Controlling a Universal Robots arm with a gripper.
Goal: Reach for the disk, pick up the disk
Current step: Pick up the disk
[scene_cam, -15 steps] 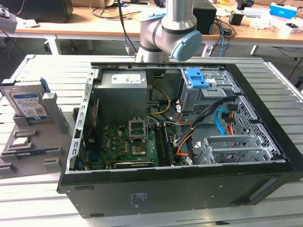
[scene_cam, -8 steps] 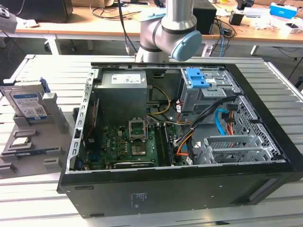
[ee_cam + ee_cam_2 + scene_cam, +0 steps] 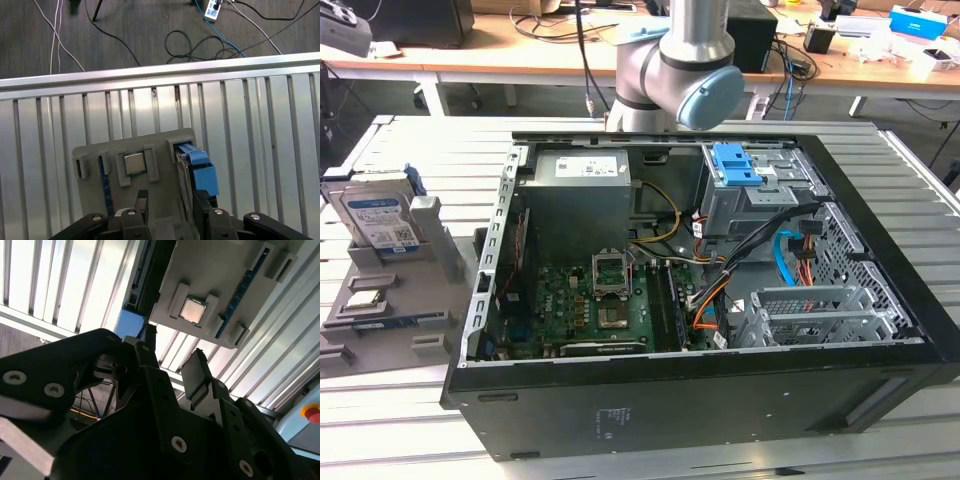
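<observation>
The gripper (image 3: 170,197) hovers over the disk (image 3: 201,171), jaws wide open and empty. The disk stands on edge in a gray holder (image 3: 160,142).

I see the disk (image 3: 377,218), dull silver metal with blue plastic, in the matt grey plastic holder (image 3: 390,300), under which lies the smooth ribbed metal table (image 3: 390,420).

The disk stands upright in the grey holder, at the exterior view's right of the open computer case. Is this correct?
No. The exterior view shows the disk upright in the grey holder at that view's left of the open computer case, not its right.
</observation>
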